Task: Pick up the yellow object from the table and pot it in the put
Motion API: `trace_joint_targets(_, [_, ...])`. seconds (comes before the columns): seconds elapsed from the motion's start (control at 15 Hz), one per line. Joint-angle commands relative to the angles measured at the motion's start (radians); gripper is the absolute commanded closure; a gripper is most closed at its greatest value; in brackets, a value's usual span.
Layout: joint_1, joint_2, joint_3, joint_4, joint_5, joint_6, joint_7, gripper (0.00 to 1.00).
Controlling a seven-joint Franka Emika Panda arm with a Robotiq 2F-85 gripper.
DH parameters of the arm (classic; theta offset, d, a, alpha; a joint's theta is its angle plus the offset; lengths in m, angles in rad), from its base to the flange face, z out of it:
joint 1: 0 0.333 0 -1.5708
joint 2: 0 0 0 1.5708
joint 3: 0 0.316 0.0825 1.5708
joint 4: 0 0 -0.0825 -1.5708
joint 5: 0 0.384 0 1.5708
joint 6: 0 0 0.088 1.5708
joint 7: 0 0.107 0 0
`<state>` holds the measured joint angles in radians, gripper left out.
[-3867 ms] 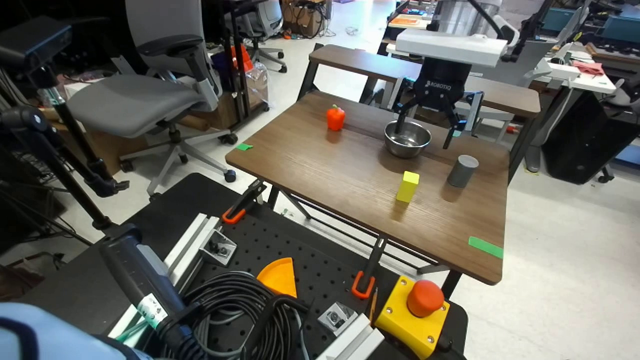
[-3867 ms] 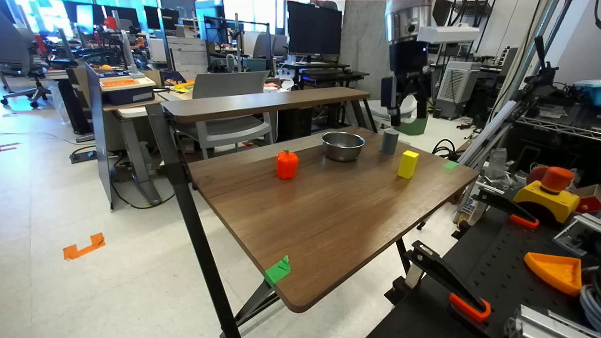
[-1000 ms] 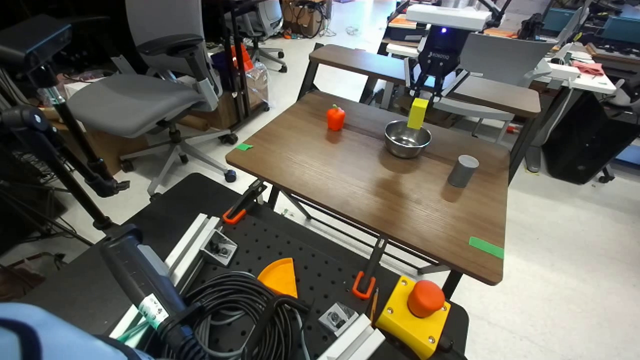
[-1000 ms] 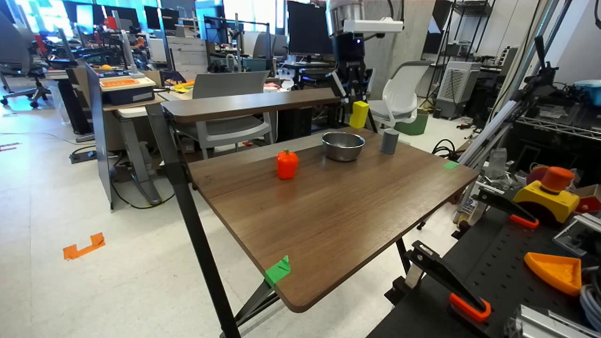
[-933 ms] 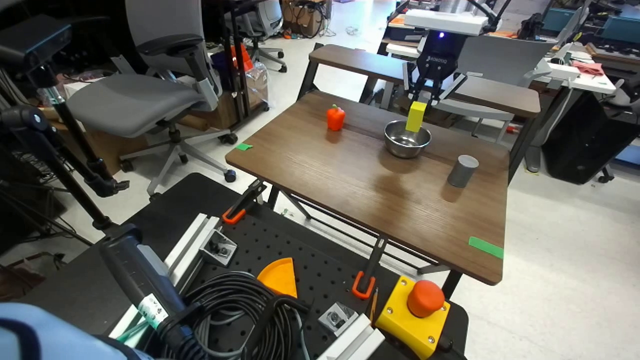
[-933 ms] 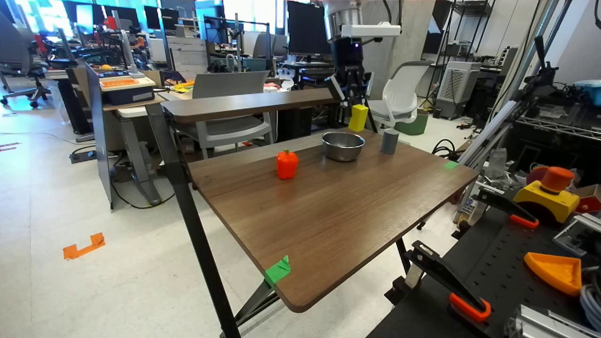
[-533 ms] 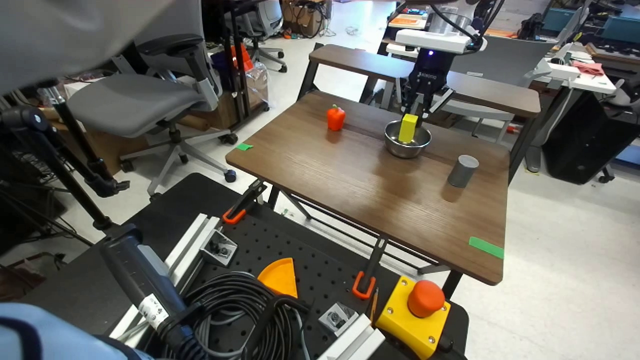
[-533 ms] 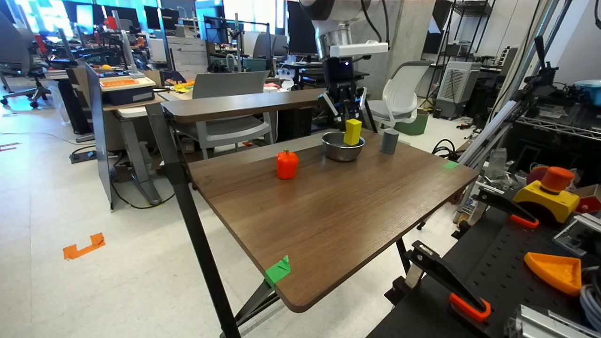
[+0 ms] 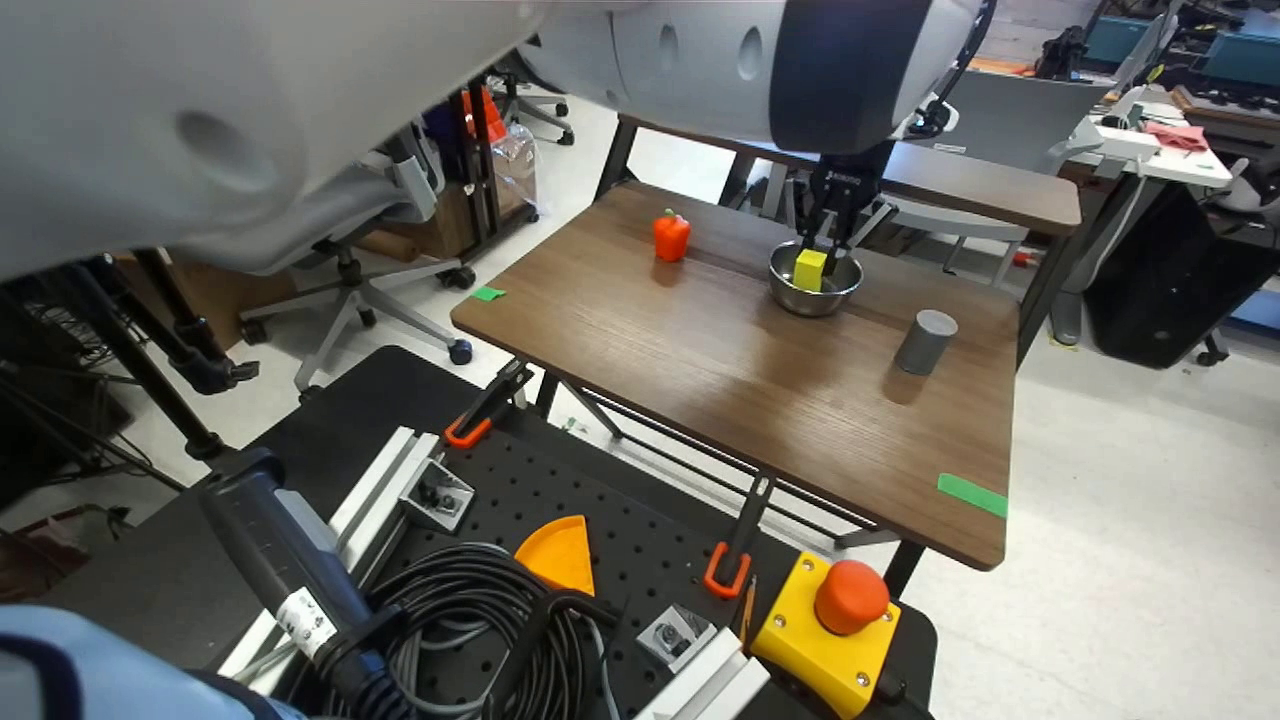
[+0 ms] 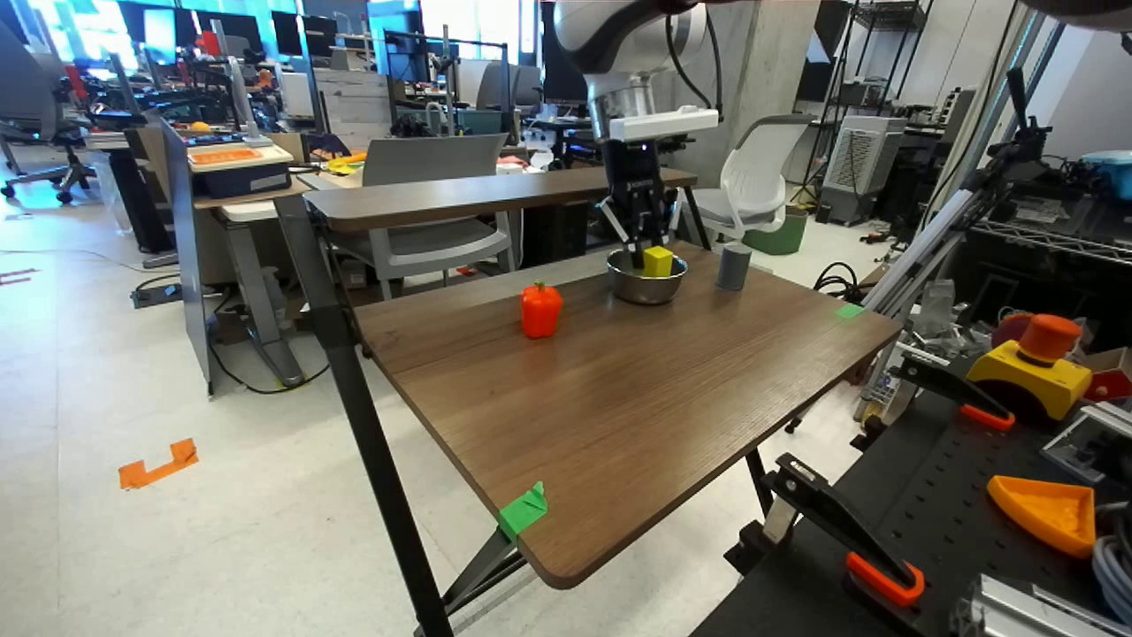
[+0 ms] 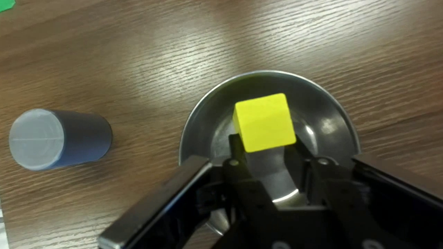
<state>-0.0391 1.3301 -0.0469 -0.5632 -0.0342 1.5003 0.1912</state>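
Observation:
The yellow object (image 9: 809, 270), a bright block, is upright inside the rim of the pot (image 9: 803, 302), a shiny metal bowl on the brown table (image 9: 700, 340). My gripper (image 11: 266, 142) reaches down into the bowl, shut on the block, with one dark finger (image 11: 236, 147) on either side of it. From the wrist view the block's top face is plain to see, off-centre in the bowl. In an exterior view the pot (image 10: 644, 289) hides the block's lower part, so whether it touches the bottom I cannot tell.
A grey cup (image 9: 926, 342) stands beside the bowl, to its left in the wrist view. An orange-red pepper (image 10: 540, 310) sits on the bowl's opposite side. Behind the table's back edge runs a raised shelf (image 10: 495, 190). Green tape (image 9: 972, 494) marks a corner.
Several seconds ago the block stood on the table and the gripper was open off to the side of the bowl. Over the last second the gripper, holding the block, has come down from above the bowl into it.

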Motion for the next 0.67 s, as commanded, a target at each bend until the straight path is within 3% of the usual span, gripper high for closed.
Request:
trace_joint_targets(0.0, [0.005,0.047,-0.006,0.076,-0.001,-0.026,0.037,0.91])
trace_joint_targets(0.27, [0.003,0.044,-0.003,0.078,0.0,-0.021,0.039,0.91])
trace_joint_targets(0.33, [0.002,0.041,-0.003,0.079,0.0,-0.016,0.04,0.83])
trace_joint_targets(0.4, [0.001,0.037,-0.002,0.079,0.001,-0.014,0.038,0.41])
trace_joint_targets(0.47, [-0.001,0.032,-0.001,0.079,0.002,-0.013,0.035,0.4])
trace_joint_targets(0.6, [-0.003,0.022,0.001,0.083,0.003,-0.008,0.029,0.27])
